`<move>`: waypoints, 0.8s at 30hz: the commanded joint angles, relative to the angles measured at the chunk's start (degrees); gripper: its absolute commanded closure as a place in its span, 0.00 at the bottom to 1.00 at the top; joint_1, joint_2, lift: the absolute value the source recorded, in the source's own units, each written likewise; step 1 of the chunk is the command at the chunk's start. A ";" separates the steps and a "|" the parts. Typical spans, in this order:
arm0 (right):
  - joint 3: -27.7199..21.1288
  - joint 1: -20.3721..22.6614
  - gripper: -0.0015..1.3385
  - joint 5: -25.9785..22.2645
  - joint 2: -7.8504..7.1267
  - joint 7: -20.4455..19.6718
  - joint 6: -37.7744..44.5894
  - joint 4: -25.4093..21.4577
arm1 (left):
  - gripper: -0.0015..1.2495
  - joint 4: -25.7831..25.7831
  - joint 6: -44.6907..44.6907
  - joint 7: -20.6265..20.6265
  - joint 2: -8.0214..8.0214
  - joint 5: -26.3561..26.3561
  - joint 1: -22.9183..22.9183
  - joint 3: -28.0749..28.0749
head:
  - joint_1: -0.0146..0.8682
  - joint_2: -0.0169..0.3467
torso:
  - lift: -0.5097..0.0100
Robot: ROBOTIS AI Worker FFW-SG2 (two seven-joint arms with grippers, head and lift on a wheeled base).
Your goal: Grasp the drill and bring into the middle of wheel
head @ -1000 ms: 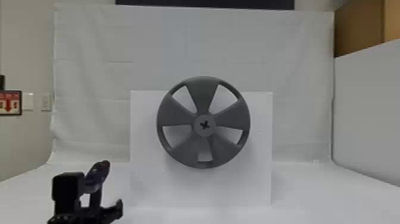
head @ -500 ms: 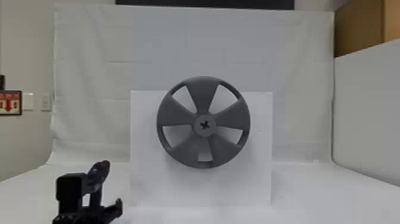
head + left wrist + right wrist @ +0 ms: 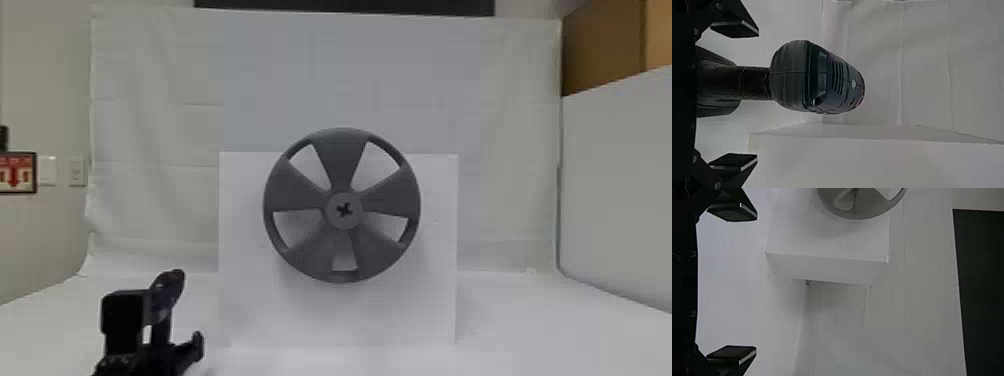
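In the head view my left gripper (image 3: 160, 357) is low at the left, with the drill (image 3: 167, 295) rising upright beside a black boxy part of the arm. The left wrist view has the drill (image 3: 801, 78) between the open fingers of my left gripper (image 3: 756, 96), its dark handle in the gap and its head beyond the tips, touching neither finger. The grey five-spoked wheel (image 3: 300, 192) stands right of the drill, on the front of a white block, its hub facing me. My right gripper (image 3: 756, 285) is open and holds nothing, with the wheel (image 3: 860, 212) farther off.
The white block (image 3: 400, 315) stands on the white table (image 3: 540, 330), behind the gripper and to its right. A white cloth (image 3: 165, 125) hangs at the back. Along the right side runs a white panel (image 3: 615, 190) with a brown box (image 3: 605, 50) above it.
The boxy part of my left arm has shifted slightly right and down, closer to the drill. The drill and wheel have stayed in place.
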 commanded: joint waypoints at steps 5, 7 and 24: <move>0.07 -0.03 0.08 0.13 -0.09 0.00 0.11 0.00 | 0.13 1.78 -0.09 0.47 -0.09 -0.35 -1.01 -0.14 | 0.02 0.05 | 0.20; 0.07 0.05 0.08 0.13 -0.09 0.00 0.11 0.00 | 0.13 1.95 -0.27 0.47 -0.09 -0.35 -1.18 0.04 | 0.02 0.05 | 0.20; 0.42 0.05 0.08 0.39 -0.09 0.00 0.29 0.00 | 0.43 3.18 -0.80 0.56 -0.17 0.53 -1.88 0.57 | 0.02 0.05 | 0.20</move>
